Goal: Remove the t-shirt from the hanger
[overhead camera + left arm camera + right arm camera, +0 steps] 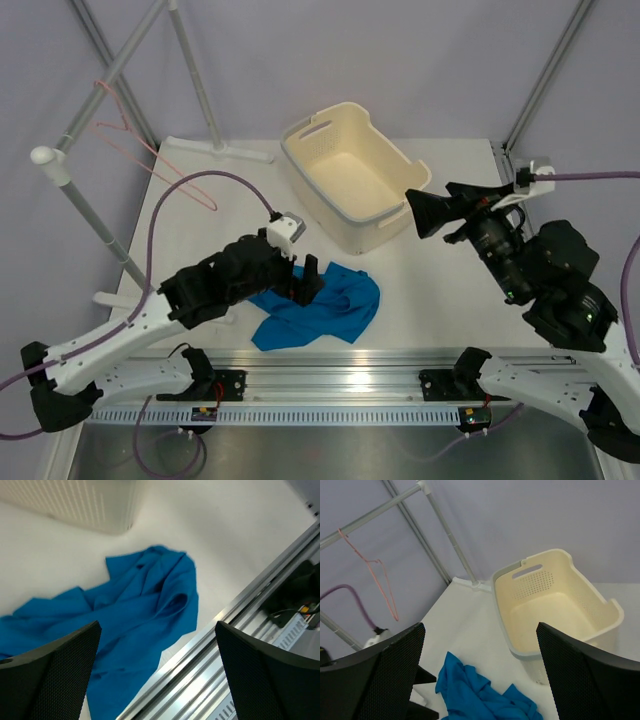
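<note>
The bright blue t-shirt (325, 310) lies crumpled on the white table near its front edge; it also shows in the left wrist view (135, 620) and the right wrist view (475, 695). The pale pink wire hanger (135, 140) hangs bare on the grey rack at the far left, also in the right wrist view (380, 582). My left gripper (303, 282) is open and empty, high above the shirt's left part. My right gripper (422, 212) is open and empty, raised beside the basket's right side.
A cream basket (352, 172) stands empty at the back middle. Grey rack poles (195, 75) and a white-capped pole (60, 165) rise at the far left. A metal rail (340, 365) runs along the table's front edge.
</note>
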